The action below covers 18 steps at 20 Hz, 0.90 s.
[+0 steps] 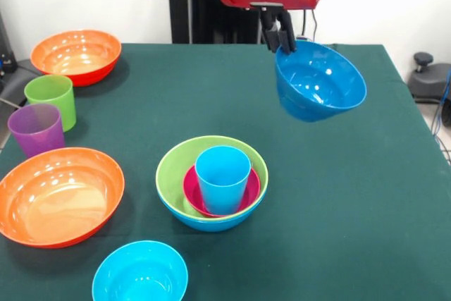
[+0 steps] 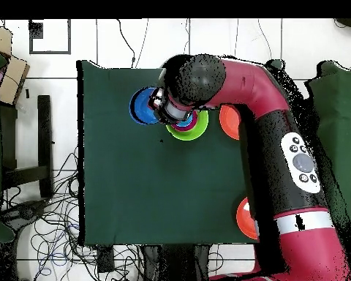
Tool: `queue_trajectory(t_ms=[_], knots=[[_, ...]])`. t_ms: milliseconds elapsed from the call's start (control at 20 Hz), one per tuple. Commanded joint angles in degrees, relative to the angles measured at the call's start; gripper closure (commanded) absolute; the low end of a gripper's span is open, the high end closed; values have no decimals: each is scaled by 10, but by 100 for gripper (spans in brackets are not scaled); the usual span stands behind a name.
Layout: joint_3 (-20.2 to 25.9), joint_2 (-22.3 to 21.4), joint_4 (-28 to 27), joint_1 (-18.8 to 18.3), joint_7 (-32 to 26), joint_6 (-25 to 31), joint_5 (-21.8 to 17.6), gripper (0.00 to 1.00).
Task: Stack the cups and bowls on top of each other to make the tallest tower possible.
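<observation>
Blue bowl (image 1: 320,81) hangs tilted in air, rim pinched by closed gripper (image 1: 280,39), toward table's front edge. Tower (image 1: 212,182) with light blue cup (image 1: 223,178) sits mid-table, nearer front edge.

Glossy red arm (image 2: 281,110) with black joints (grey button panel), black jaws.

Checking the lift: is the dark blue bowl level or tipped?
Tipped: the glossy dark blue plastic bowl hangs by its rim, opening slanted toward the camera.

Glossy plastic bowls (image 1: 320,81) and cups (image 1: 223,178) on matt green cloth (image 1: 352,209).
</observation>
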Motion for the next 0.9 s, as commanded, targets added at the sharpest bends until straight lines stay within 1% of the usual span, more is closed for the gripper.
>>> queue_trajectory(t_ms=[50,250,400,650,900], knots=[[17,66,-77,-3,-153,80,-36,100],[18,86,-111,0,-158,102,-40,100],[18,92,-125,0,-161,114,-42,100],[23,88,-115,-13,-165,114,-33,100],[31,102,-117,-28,-175,112,-27,100]])
